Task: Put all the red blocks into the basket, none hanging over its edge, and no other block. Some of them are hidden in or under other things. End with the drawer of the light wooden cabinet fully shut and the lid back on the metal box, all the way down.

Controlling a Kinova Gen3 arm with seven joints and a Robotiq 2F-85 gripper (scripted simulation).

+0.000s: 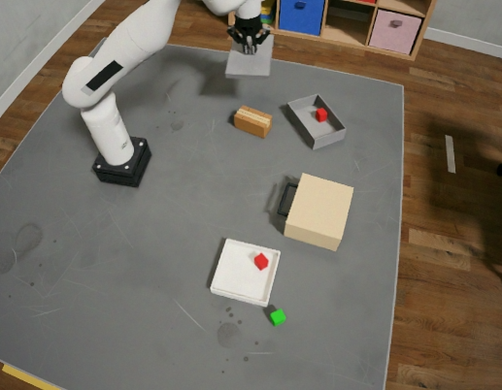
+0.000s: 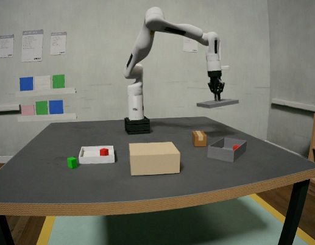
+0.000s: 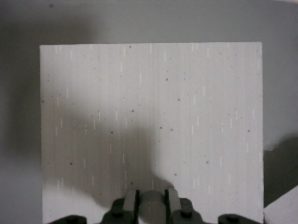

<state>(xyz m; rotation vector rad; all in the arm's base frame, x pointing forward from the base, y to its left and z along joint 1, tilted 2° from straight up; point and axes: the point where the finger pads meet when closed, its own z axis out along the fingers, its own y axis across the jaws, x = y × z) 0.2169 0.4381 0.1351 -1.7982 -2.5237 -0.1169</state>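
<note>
My gripper (image 1: pixel 249 48) (image 2: pixel 217 97) (image 3: pixel 152 206) is shut on the knob of the flat grey lid (image 1: pixel 248 65) (image 2: pixel 217 103) (image 3: pixel 150 110) and holds it level, high above the table's far edge. The open metal box (image 1: pixel 325 138) (image 2: pixel 222 153) stands apart from it with a red block (image 1: pixel 321 114) (image 2: pixel 235 147) inside. The white basket (image 1: pixel 235 283) (image 2: pixel 95 159) holds another red block (image 1: pixel 261 261) (image 2: pixel 103 152). The light wooden cabinet (image 1: pixel 320 211) (image 2: pixel 153 158) stands between them; its dark drawer handle (image 1: pixel 285 199) shows on the side towards the arm.
A green block (image 1: pixel 278 317) (image 2: pixel 72 162) lies on the table beside the basket. A small brown cardboard box (image 1: pixel 252 121) (image 2: pixel 199 138) stands left of the metal box. The arm's base (image 1: pixel 122 162) (image 2: pixel 137 125) is on the table. A shelf unit (image 1: pixel 350 24) stands beyond the table.
</note>
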